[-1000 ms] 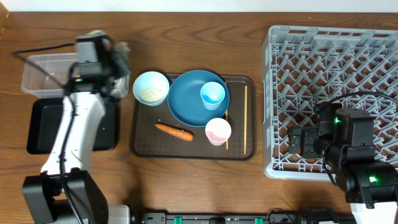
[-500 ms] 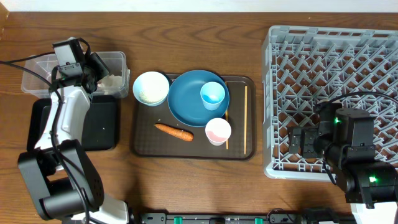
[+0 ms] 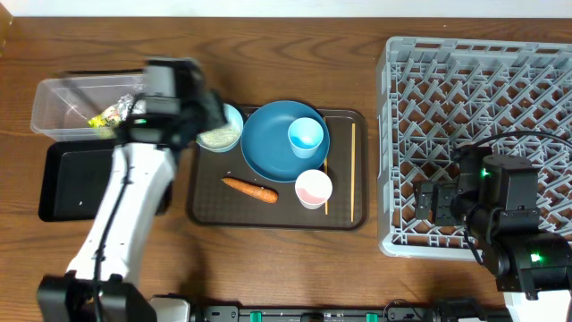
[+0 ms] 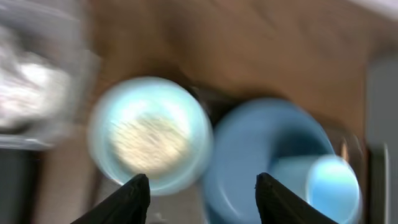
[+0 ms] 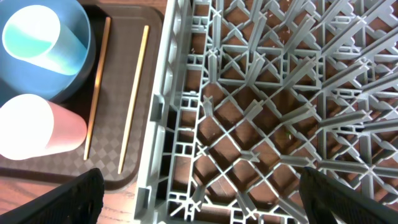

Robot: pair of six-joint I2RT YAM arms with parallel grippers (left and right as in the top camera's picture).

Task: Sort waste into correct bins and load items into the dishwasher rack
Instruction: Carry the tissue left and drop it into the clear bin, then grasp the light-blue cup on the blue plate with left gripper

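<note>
The carrot is seen only overhead, on the brown tray; rice in the small bowl is shown close by the left wrist (blurry tho). Counted: one light-blue cup, one pink cup, two chopsticks. Left pincer and right pincer are spread, empty.

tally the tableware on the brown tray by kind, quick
cups: 2 (light-blue cup, pink cup)
pale-blue bowl: 1
blue dish: 1
chopsticks: 2
total: 6
</note>
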